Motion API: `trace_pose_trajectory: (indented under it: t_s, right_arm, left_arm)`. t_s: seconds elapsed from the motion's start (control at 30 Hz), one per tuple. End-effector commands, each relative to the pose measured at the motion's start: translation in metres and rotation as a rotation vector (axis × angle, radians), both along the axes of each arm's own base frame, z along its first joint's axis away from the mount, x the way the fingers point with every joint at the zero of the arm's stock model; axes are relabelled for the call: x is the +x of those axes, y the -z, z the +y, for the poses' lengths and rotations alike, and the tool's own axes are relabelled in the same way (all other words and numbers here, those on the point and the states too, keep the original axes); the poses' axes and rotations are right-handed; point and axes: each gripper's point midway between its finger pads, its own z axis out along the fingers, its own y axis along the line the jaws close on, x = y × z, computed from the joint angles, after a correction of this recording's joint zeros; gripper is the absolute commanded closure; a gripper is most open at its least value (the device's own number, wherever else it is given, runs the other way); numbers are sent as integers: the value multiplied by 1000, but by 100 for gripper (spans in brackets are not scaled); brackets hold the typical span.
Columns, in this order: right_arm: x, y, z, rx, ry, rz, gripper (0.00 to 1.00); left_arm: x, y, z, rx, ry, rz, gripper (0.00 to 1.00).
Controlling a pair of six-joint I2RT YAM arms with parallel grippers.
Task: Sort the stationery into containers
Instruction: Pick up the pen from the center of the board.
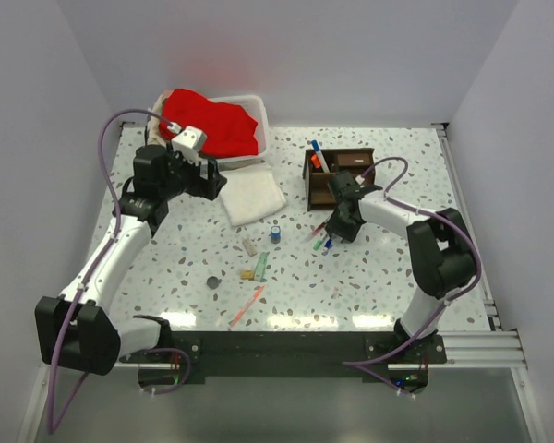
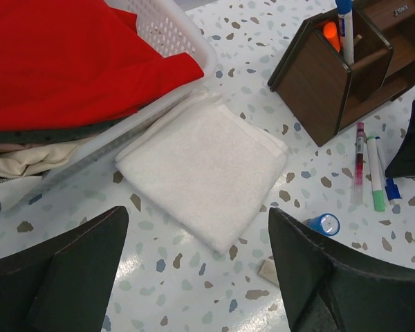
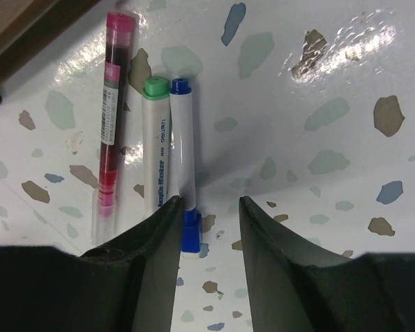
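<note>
Right jaws parted and empty over the desk (image 3: pixel 311 138), blue marker (image 3: pixel 183 159) beside one tip, green marker (image 3: pixel 155 149) and pink pen (image 3: pixel 111 117) just beyond, left jaws wide open above white cloth (image 2: pixel 204 173), wooden organizer (image 2: pixel 311 90) ahead

White arms (image 1: pixel 115 258), black joints (image 1: pixel 443 254), purple cables (image 1: pixel 100 152) (one per arm), black end effector fingers (image 3: pixel 297 277).

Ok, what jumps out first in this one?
The red cloth heaped in the white basket at the far left grabs the eye first. Then the dark wooden organizer right of centre, two markers standing in it. Just in front of it is the right hand, open beside a pink-red pen, a green-capped marker and a blue-capped marker lying side by side.
</note>
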Motion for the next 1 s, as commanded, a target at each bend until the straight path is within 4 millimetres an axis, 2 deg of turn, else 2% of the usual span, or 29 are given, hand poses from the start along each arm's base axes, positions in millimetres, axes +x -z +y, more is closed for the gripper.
trace_pose_trajectory:
  t_s: [0.0, 0.17, 0.3, 0.47, 0.53, 0.57, 0.6, 0.7, 0.77, 0.83, 0.87, 0.93, 0.97]
  right_arm:
    - [17, -4, 5, -24, 35, -52, 59]
    - [20, 10, 1, -58, 50, -38, 61]
    - [8, 23, -6, -90, 74, 11, 68]
    - [-14, 42, -10, -87, 67, 75, 82]
    - [-16, 45, -5, -58, 62, 77, 85]
    - [-18, 46, -5, -56, 54, 79, 98]
    - [-17, 44, -4, -49, 47, 74, 100]
    - [-10, 18, -8, -46, 30, 30, 100]
    - [-6, -22, -12, -46, -15, -31, 100]
    - [-6, -53, -14, -41, -65, -73, 100]
    - [1, -85, -10, -13, -128, -152, 100]
    - [4, -115, -4, 16, -182, -220, 100]
    - [9, -140, 5, 59, -248, -286, 100]
  left_arm:
    - [-3, -6, 7, -11, -26, -25, 13]
    - [-5, -1, 7, -20, -29, -8, 12]
    - [-3, -2, 5, -29, -26, -4, 12]
    - [2, -6, 5, -29, -29, -10, 12]
    - [4, -6, 4, -30, -28, -6, 12]
    - [5, -6, 4, -30, -28, -8, 12]
    - [5, -6, 4, -31, -27, -8, 12]
    - [6, -10, 4, -29, -26, -14, 12]
    - [7, -16, 4, -26, -22, -27, 12]
    - [8, -17, 4, -16, -16, -32, 12]
    - [9, -19, 3, -13, -11, -37, 12]
    - [11, -22, 3, -6, -10, -47, 12]
    - [12, -22, 3, -5, -10, -45, 12]
